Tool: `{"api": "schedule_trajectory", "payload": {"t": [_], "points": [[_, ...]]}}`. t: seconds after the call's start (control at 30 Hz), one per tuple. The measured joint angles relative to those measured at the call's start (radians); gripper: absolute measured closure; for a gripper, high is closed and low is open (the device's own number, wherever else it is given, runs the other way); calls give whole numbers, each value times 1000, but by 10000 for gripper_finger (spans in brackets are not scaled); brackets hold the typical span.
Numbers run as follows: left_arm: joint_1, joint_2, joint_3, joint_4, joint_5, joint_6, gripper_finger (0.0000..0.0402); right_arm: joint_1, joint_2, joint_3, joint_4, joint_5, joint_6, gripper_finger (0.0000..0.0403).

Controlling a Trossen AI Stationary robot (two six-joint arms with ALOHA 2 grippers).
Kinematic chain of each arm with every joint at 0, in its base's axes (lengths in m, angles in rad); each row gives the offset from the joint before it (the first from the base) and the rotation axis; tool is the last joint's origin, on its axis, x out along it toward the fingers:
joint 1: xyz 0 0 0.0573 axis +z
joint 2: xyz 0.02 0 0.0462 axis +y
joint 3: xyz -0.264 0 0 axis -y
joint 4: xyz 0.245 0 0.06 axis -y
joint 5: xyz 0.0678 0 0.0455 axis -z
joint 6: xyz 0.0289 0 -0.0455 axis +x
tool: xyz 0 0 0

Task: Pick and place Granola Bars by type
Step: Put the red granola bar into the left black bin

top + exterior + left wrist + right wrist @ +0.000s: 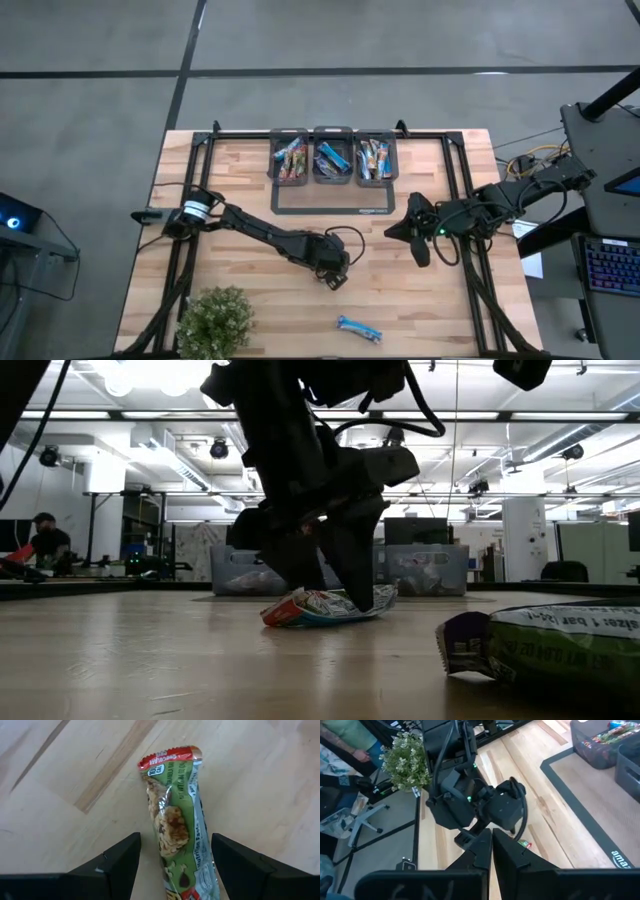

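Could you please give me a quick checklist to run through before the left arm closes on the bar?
1. Left gripper open: ok.
2. Green bar lies between its fingers: ok.
3. Bar flat on the table, nothing on top: ok.
4. Right gripper shut, parked apart from the left: ok.
5. Bins unobstructed: ok.
6. Fingers low enough to grip: ok.
7. Blue bar out of the way: ok.

— Where was the left gripper [172,865]?
— Low over the table's middle, arm stretched out, fingers [117,865] about half open.
— And the right gripper [392,232]?
— Waiting to the right, fingers [505,851] pressed together.
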Motion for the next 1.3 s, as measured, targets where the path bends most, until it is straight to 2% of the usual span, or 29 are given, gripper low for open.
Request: {"api": "schedule_trajectory", "payload": {"t": [0.33, 0.97, 1.1, 1.3], "points": [[1, -2, -26, 9, 17, 25, 178, 0, 0, 0, 1, 29, -2, 394], [13, -4, -13, -11, 56, 31, 326, 0, 0, -6, 1, 61, -2, 394], [22, -3, 5, -4, 71, 33, 342, 0, 0, -6, 1, 61, -1, 394], [37, -24, 44, -50, 45, 71, 346, 0, 0, -6, 1, 61, 2, 394]]}}
